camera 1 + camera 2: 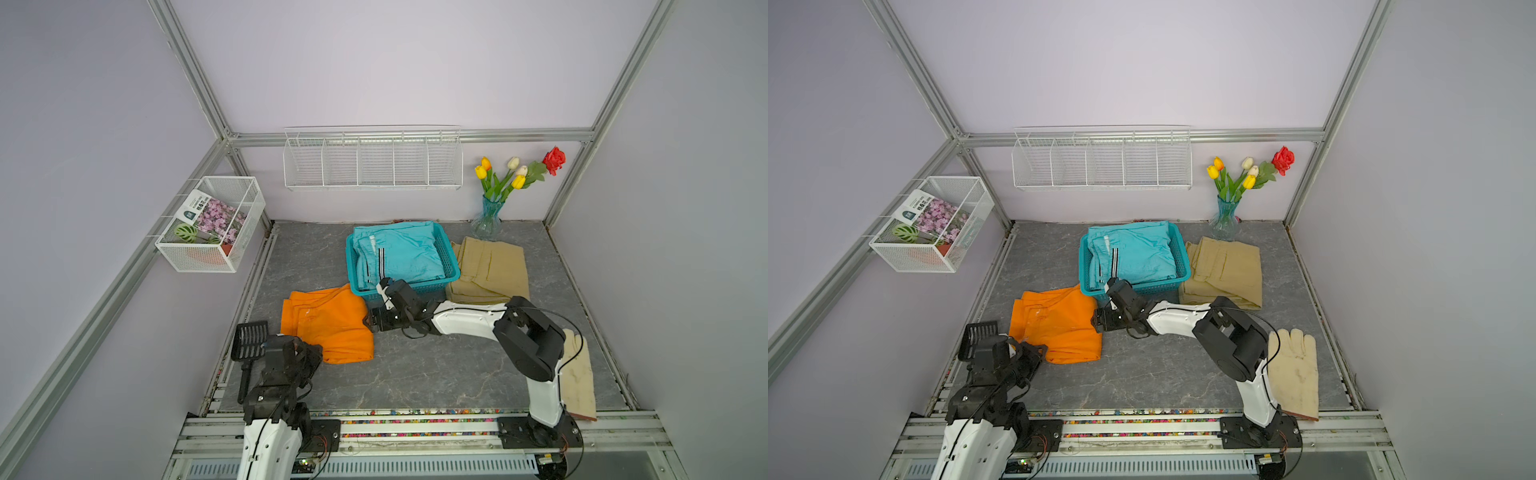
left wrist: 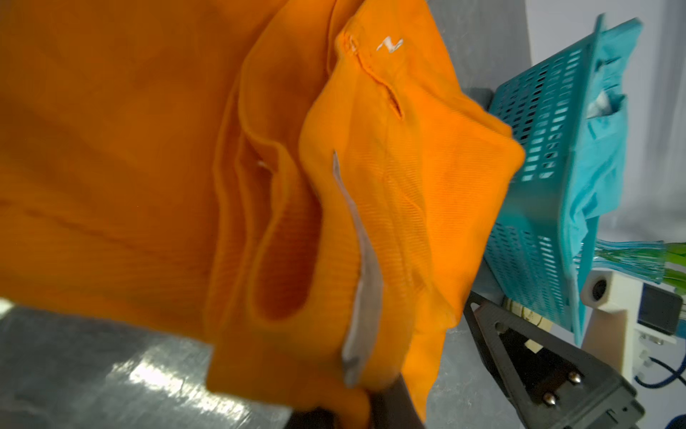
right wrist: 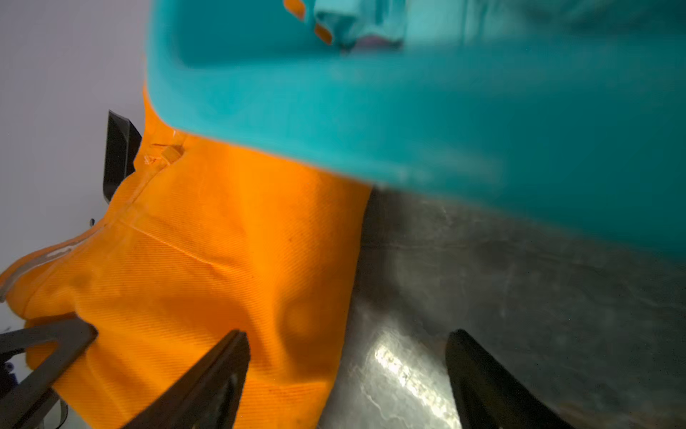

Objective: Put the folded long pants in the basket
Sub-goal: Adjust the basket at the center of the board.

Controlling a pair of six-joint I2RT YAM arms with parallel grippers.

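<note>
Although the turquoise pants (image 1: 407,253) already lie inside the basket (image 1: 450,259), I judge that most of the work remains. The orange pants (image 1: 328,320) lie at the basket's near left corner, and the khaki pants (image 1: 490,270) just beside its right wall. The left gripper (image 1: 305,347) is closed on the orange pants' corner far from the basket. The right gripper (image 1: 371,322), jaws apart, straddles their edge nearer to it. I see no lilac pants.
</note>
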